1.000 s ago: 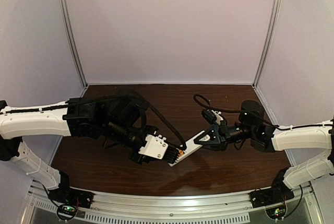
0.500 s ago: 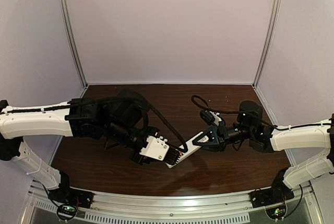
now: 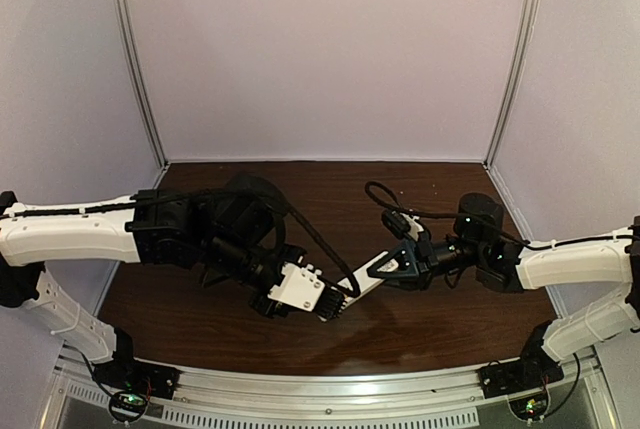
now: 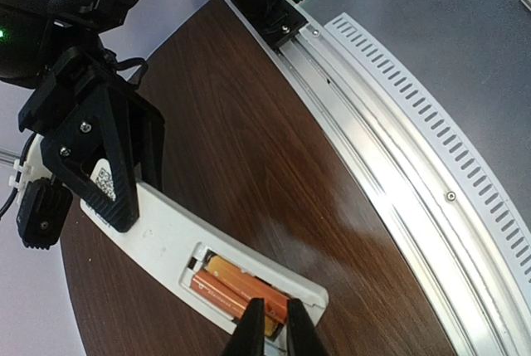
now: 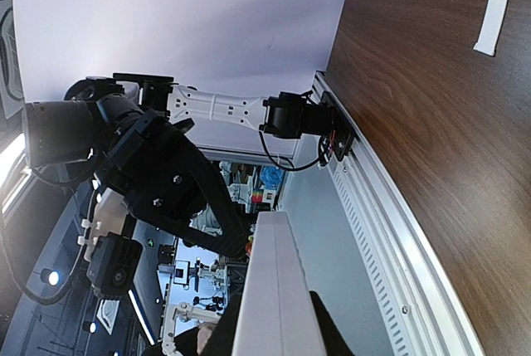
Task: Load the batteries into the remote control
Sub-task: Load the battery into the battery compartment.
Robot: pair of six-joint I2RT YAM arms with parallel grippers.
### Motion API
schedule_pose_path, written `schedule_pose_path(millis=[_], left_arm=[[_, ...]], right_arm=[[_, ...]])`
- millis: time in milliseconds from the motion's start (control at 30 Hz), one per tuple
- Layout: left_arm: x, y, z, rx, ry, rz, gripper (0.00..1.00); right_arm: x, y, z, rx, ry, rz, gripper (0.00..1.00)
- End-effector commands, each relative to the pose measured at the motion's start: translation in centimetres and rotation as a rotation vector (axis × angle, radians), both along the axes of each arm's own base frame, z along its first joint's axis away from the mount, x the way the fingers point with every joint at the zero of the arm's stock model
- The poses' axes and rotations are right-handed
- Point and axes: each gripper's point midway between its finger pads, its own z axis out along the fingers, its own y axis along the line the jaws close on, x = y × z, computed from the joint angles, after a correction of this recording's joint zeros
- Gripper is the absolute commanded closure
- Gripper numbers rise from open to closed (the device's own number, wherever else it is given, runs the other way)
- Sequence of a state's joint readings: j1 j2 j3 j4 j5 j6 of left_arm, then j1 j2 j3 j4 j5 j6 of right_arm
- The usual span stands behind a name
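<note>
Glossy wood table (image 4: 274, 165), plastic remote control (image 4: 166, 231)

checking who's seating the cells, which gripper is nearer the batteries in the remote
Left. The left gripper has its tips at the batteries in the bay; the right gripper clamps the far end of the remote control.

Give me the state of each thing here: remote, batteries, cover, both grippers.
remote control: back side up, battery bay open.
batteries: both lying in the bay.
cover plate: off, lying on the table.
left gripper: nearly shut, tips at the batteries.
right gripper: shut on the remote control.
</note>
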State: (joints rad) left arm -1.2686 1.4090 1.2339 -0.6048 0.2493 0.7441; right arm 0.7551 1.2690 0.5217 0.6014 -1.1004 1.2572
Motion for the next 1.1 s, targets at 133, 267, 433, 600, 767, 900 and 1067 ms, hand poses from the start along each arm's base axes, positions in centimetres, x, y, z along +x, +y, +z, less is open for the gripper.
schedule_pose_path(millis=[133, 267, 433, 600, 767, 900, 1067], left_arm=[[0.0, -0.4, -0.6, 0.015, -0.018, -0.007, 0.91], [0.3, -0.5, -0.9, 0.025, -0.021, 0.005, 0.93], [0.4, -0.5, -1.6, 0.041, -0.017, 0.014, 0.94], [0.5, -0.7, -1.7, 0.045, -0.015, 0.019, 0.93], [0.5, -0.8, -2.1, 0.051, -0.010, 0.022, 0.93], [0.6, -0.6, -2.5, 0.056, -0.011, 0.027, 0.94], [0.9, -0.9, -2.1, 0.043, -0.014, 0.052, 0.88]], right_arm=[[-0.3, 0.5, 2.3, 0.066, -0.044, 0.023, 1.00], [-0.5, 0.6, 2.6, 0.076, -0.044, 0.030, 1.00], [-0.8, 0.7, 3.1, 0.099, -0.046, 0.039, 1.00], [-1.2, 0.8, 3.5, 0.114, -0.046, 0.052, 1.00], [-1.8, 1.1, 4.1, 0.134, -0.060, 0.075, 1.00], [-2.0, 1.0, 4.4, 0.142, -0.067, 0.082, 1.00], [-1.8, 1.1, 3.6, 0.110, -0.080, 0.069, 1.00]])
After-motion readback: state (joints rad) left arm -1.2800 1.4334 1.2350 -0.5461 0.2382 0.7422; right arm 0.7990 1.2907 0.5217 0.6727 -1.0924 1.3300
